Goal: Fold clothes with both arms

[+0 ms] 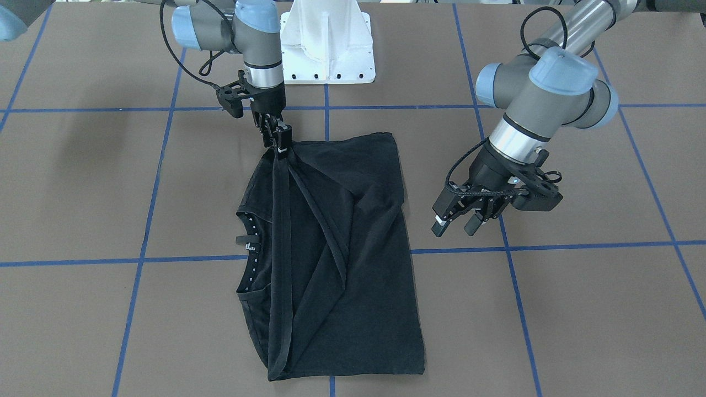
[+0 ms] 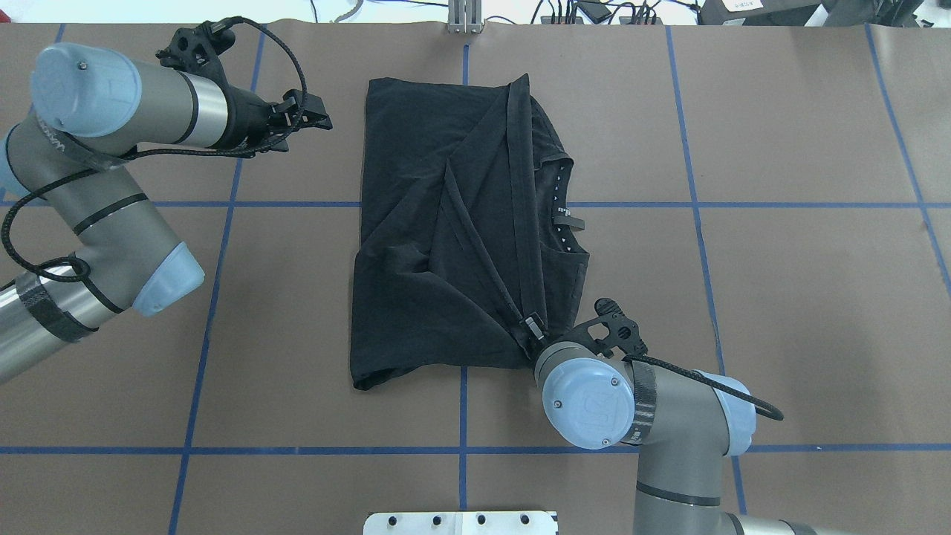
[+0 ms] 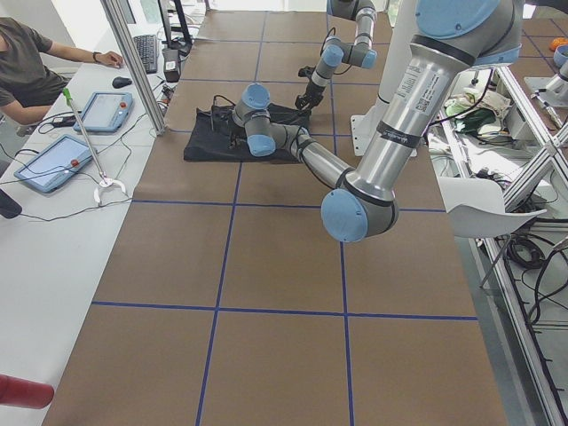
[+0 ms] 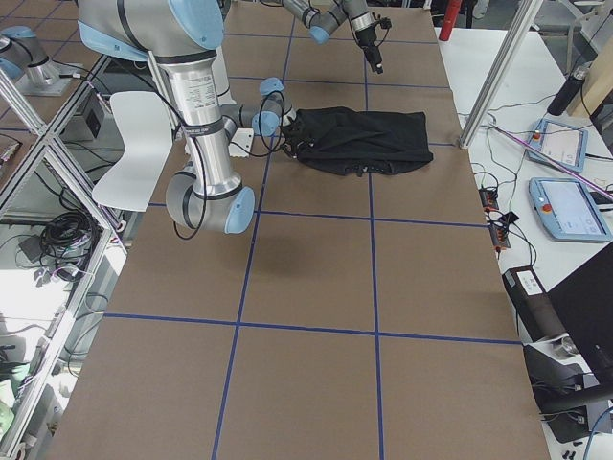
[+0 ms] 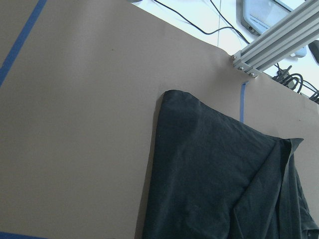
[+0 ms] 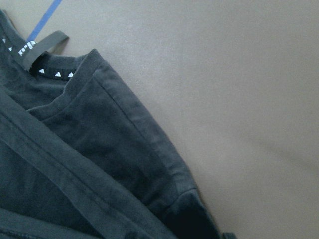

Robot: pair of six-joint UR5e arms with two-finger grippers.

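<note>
The black T-shirt (image 1: 364, 264) lies folded lengthwise on the brown table, its print hidden; the collar with small white marks and a label (image 1: 246, 241) faces the robot's right. My right gripper (image 1: 280, 150) is closing on a bunched hem corner just above the cloth, which pulls taut folds from there. It also shows in the overhead view (image 2: 530, 327). My left gripper (image 1: 454, 229) is open and empty, hovering beside the shirt's other long edge, apart from it; in the overhead view it (image 2: 312, 119) sits left of the shirt (image 2: 416, 245).
The white base plate (image 1: 328, 44) stands at the robot's edge of the table. Blue tape lines (image 2: 223, 204) grid the brown surface. An aluminium post (image 2: 464, 18) stands at the far edge. An operator (image 3: 27, 62) sits by tablets (image 3: 53, 160) beyond that edge.
</note>
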